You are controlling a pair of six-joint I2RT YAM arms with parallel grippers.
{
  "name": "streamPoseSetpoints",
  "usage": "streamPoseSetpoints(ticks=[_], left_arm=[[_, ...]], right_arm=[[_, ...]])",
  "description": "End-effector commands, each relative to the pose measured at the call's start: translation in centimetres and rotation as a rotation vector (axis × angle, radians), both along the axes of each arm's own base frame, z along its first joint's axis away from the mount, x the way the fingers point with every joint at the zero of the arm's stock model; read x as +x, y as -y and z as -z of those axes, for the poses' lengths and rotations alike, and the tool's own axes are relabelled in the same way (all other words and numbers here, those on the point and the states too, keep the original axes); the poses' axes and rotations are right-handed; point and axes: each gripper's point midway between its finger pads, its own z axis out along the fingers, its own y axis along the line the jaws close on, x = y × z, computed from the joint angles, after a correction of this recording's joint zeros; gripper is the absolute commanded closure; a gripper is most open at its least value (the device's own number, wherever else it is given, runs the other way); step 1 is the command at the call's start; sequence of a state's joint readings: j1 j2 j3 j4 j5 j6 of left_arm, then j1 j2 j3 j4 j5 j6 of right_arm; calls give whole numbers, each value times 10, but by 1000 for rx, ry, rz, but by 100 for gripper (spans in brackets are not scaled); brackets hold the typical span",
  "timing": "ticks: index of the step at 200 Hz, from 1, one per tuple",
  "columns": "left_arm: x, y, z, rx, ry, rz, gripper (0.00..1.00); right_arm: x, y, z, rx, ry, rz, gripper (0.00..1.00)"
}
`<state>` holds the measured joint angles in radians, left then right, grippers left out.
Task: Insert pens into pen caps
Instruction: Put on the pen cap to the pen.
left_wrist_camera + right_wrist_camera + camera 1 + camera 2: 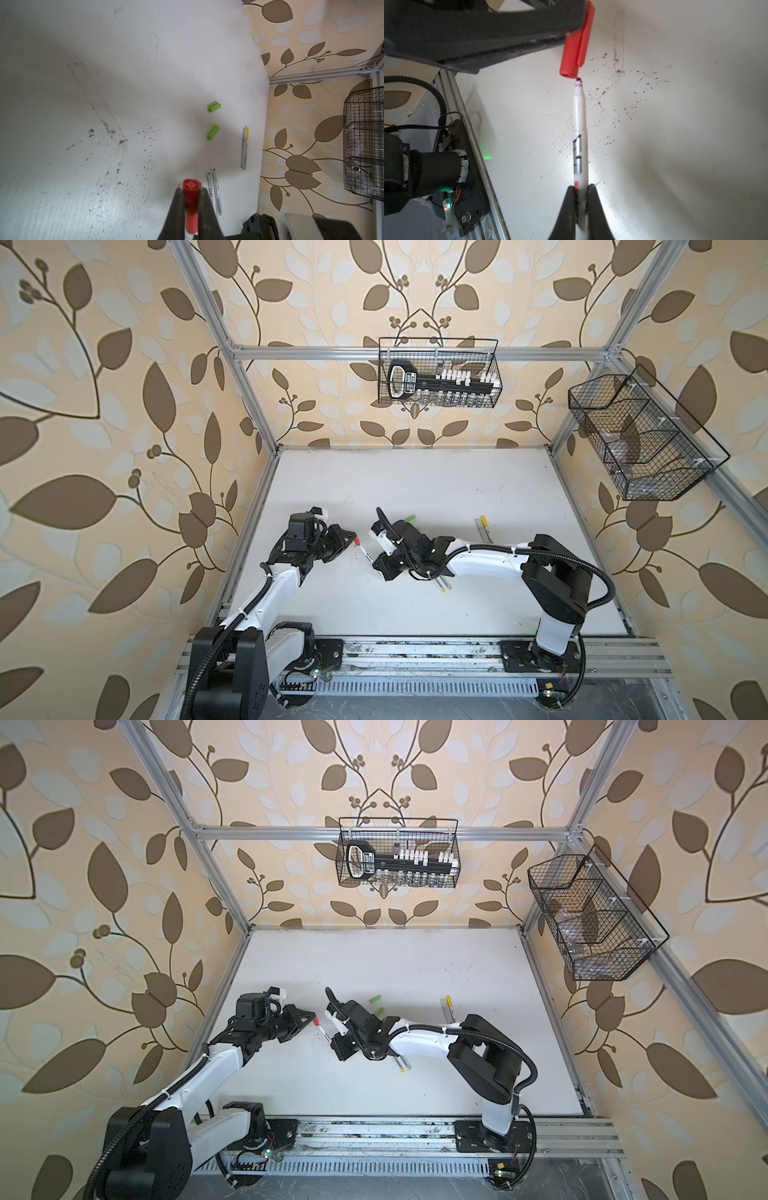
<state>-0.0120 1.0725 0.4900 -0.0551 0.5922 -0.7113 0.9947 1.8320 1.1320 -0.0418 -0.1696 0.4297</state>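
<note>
Two grippers meet low over the white table [415, 489]. The left gripper [191, 192] is clenched on the red cap [576, 52]. The right gripper [580, 188] pinches the rear of a red-tipped pen [579, 124], whose nib sits at the rim of the cap's open mouth, not yet inside.

Both pieces look light, stiff and smooth, so they are likely to pivot or slip in the jaws if pushed off-axis. A hold nearer the pen's front would probably steady it.

Farther off on the table lie the green caps [214, 108], two loose pens [217, 193] and a third pen [244, 151] beside the yellow cap [247, 133].
</note>
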Motion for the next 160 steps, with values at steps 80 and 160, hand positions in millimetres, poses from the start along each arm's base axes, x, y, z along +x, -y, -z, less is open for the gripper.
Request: streamPoseSetpoints(ticks=[80,160], left_arm=[[0,-7,-2,41,31,-21,89],[0,-9,-3,53,35,-29,89]], right_arm=[[2,-9,-8,12,4,-15,92],[-3,-12,-5,7,-2,-30,92]])
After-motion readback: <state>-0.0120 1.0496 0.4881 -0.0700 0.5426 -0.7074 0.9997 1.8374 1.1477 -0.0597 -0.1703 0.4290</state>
